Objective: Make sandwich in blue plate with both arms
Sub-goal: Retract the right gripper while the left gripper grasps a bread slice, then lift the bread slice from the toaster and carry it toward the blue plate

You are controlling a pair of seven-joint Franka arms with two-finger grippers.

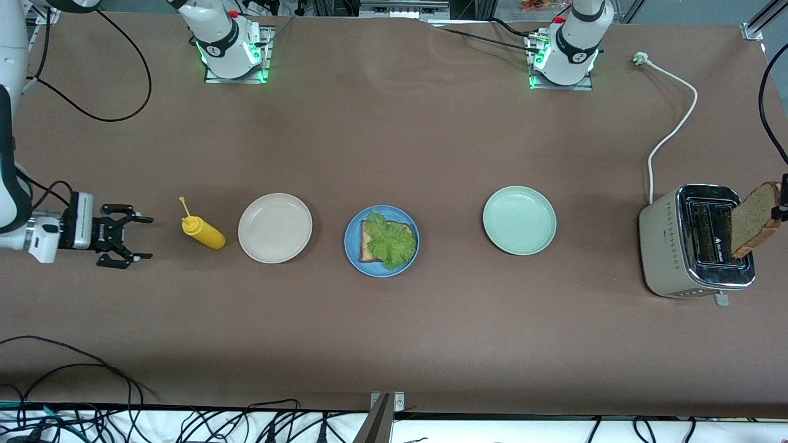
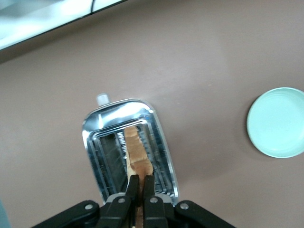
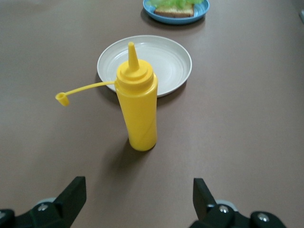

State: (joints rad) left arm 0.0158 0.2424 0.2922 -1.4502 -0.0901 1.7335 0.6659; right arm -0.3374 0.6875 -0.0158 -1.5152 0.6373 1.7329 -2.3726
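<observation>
Front view, no legible writing, left gripper (image 2: 139, 183) clamping bread slice (image 1: 755, 218) over toaster (image 1: 695, 243)

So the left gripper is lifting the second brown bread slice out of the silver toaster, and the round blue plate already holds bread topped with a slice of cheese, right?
Not cheese. The front view shows a ruffled green lettuce leaf on the bread in the round blue plate. The rest holds: the left gripper grips the second brown bread slice over the silver toaster.
</observation>
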